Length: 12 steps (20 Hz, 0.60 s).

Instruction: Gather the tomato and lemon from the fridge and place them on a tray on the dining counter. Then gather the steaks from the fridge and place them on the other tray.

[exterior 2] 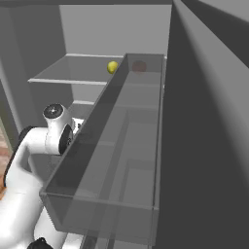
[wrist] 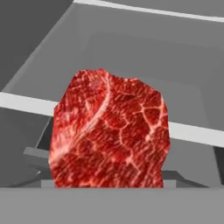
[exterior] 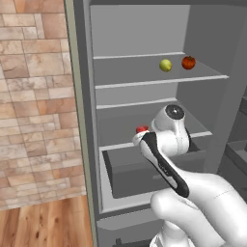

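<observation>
One steak [wrist: 109,131] sits close in front of the gripper inside the fridge [exterior: 87,120], jaw state unclear; a shallow pinch risks dropping it, with tomato [exterior: 188,62] and lemon [exterior: 165,65] unmoved above.

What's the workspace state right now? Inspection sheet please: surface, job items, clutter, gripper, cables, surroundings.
Surface: grey fridge stands open; upper shelf and lower shelf visible, drawer below.
Job's things: round yellow-green lemon and round red-orange tomato sit side by side on the upper shelf, apart. Flat red marbled steak is close in front of the hand camera; a red bit of it shows by the wrist on the lower shelf in the left base view.
Clutter: nothing seen.
Gripper: at the steak; fingertips hidden, open or shut cannot be told.
Cables: nothing seen.
Surroundings: tan brick wall and wooden floor left of the fridge; clear door bin on the right.
</observation>
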Tool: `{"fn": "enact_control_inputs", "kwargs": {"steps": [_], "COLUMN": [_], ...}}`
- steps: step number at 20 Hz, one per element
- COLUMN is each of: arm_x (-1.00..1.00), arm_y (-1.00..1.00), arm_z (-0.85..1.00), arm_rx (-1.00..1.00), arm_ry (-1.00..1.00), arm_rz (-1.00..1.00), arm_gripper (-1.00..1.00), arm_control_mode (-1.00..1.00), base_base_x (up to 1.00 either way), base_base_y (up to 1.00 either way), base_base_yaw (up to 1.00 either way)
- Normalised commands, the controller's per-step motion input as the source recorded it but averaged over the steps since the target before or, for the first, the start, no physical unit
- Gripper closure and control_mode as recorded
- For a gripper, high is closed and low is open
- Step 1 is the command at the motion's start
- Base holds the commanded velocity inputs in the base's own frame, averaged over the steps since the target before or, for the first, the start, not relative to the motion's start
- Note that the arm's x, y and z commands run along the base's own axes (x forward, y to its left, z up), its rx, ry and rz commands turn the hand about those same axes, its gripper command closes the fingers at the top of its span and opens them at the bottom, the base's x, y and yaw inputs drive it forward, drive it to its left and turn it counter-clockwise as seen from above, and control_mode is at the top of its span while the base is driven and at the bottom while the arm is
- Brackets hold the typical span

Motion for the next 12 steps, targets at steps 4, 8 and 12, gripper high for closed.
{"fn": "enact_control_inputs", "kwargs": {"steps": [4, 8, 12], "arm_x": [-0.80, -0.74, -0.74], "arm_y": [-0.09, -0.10, -0.10], "arm_z": [0.78, 0.78, 0.78], "arm_rx": [0.05, 0.02, 0.00], "arm_ry": [0.03, 0.06, 0.08], "arm_rz": [0.00, 0.00, -0.02], "arm_gripper": [1.00, 1.00, 1.00], "arm_control_mode": [-1.00, -1.00, -1.00], "base_base_x": [0.00, 0.00, 0.00], "base_base_y": [0.00, 0.00, 0.00], "base_base_yaw": [0.00, 0.00, 0.00]}}
